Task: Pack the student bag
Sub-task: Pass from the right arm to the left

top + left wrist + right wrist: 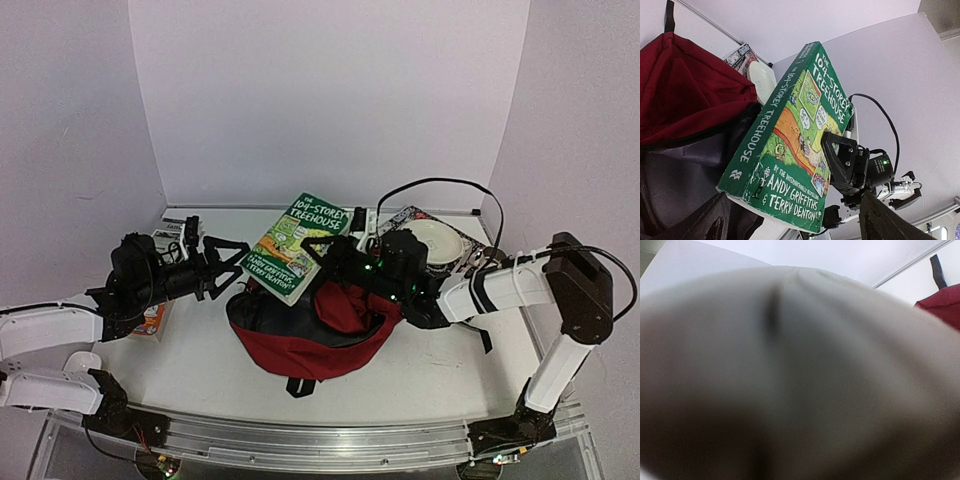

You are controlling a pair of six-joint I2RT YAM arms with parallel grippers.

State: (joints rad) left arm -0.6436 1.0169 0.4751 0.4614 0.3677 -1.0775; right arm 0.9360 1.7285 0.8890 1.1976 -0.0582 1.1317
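Got the bag (320, 330) slumped mid counter (200, 365), mouth open. Looks soft, floppy and fairly light; would grab the rim of the opening to avoid bunching cloth. Seeing right fingers (837, 155) pinching the book (295, 245) just above the opening, left fingers (880, 220) spread, holding nothing.

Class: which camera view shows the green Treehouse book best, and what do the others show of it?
Left wrist: the green book fills the frame, with its cover and spine title readable. Top external shows it small, tilted above the student bag. Right wrist shows only a pale blur, no book.
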